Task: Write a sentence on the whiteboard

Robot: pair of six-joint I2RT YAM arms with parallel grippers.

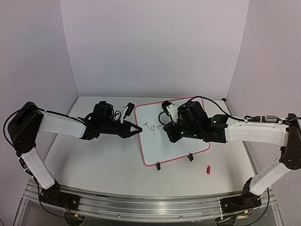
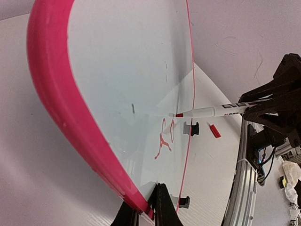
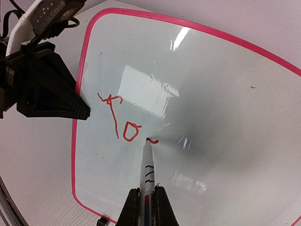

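Observation:
The whiteboard, white with a thin pink frame, leans tilted on its stand at mid-table. My left gripper is shut on its left frame edge; in the left wrist view the fingers pinch the pink rim. My right gripper is shut on a white marker whose red tip touches the board. The sentence is in red: "To" plus a short fresh stroke at the tip. The marker and the letters also show in the left wrist view.
A red marker cap lies on the table right of the board's lower corner. The stand's black feet stick out under the board's near edge. White walls close the back and sides; a metal rail runs along the near edge.

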